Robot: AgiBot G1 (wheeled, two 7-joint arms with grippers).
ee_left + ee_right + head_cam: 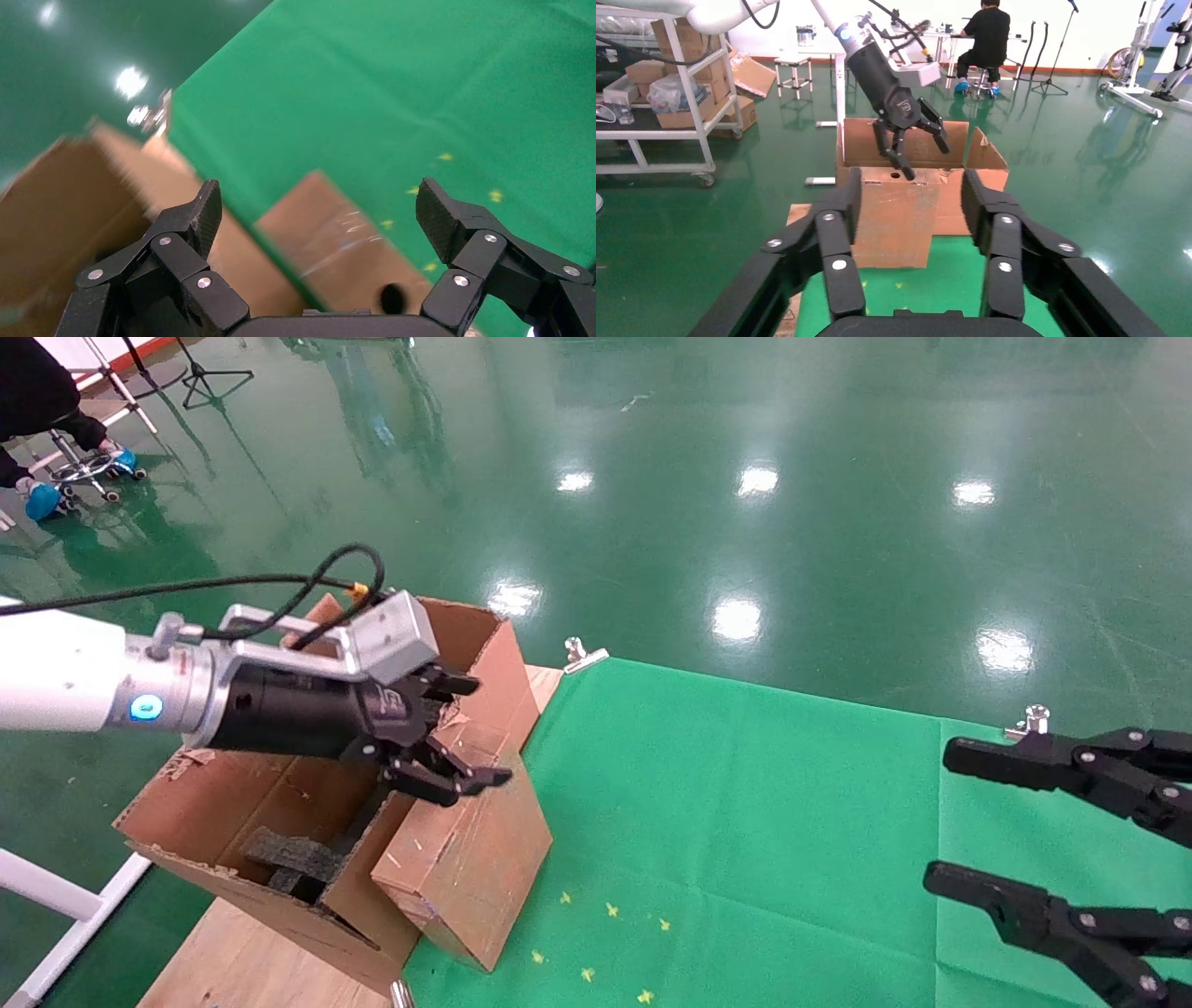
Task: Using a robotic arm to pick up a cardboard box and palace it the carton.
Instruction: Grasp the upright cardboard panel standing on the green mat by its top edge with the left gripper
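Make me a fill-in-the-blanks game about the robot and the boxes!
1. The left end effector hovers over the carton with its fingers ____.
2. The cloth on the table is ____.
3. The black foam lies ____ the carton.
4. The right end effector holds ____.

Missing words: open; green; inside; nothing

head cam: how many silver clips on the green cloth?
3. One clip at the cloth's far left corner, a second on its far edge toward the right, a third, partly cut off, at the near left edge by the carton. More may be out of frame.
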